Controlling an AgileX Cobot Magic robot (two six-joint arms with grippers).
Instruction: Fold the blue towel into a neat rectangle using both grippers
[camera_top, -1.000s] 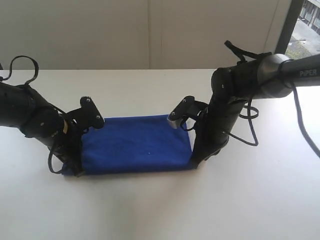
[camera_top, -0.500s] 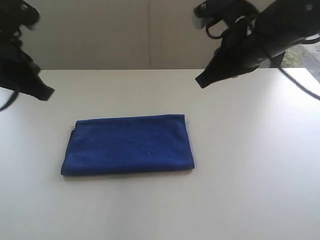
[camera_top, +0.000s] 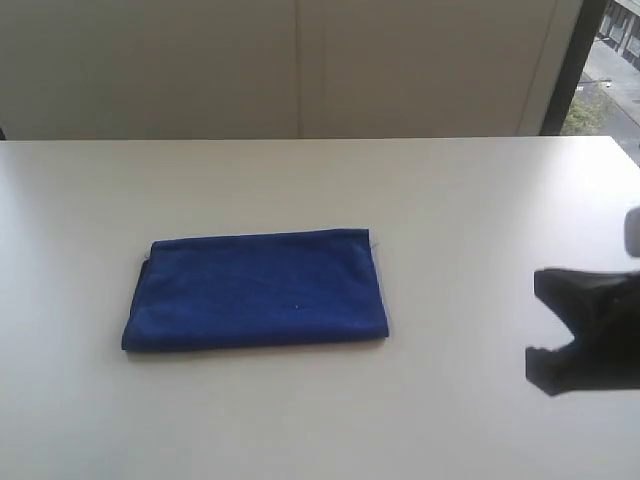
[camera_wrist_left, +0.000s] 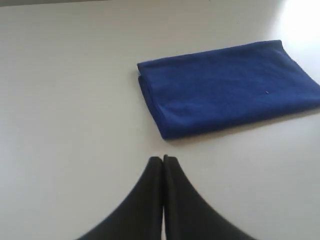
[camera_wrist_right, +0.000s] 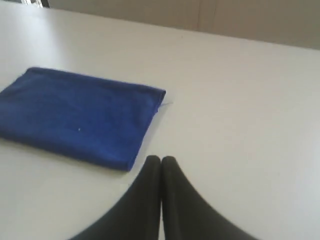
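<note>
The blue towel (camera_top: 255, 290) lies flat on the white table (camera_top: 450, 200) as a folded rectangle, left of centre, with nothing touching it. In the left wrist view my left gripper (camera_wrist_left: 163, 159) is shut and empty, held high and well away from the towel (camera_wrist_left: 230, 87). My right gripper (camera_wrist_right: 161, 159) is also shut and empty, held high and well off to the right of the towel. The exterior view shows only a black piece of the right arm (camera_top: 585, 340) at the right edge; the left arm is out of that view.
A pale wall (camera_top: 300, 70) runs behind the table's far edge. A dark window frame (camera_top: 572, 65) stands at the back right corner.
Both arms have let go of the towel's ends, lifted and pulled away. The left arm has left the exterior view and the right now sits low at its right edge. The towel has not moved.
</note>
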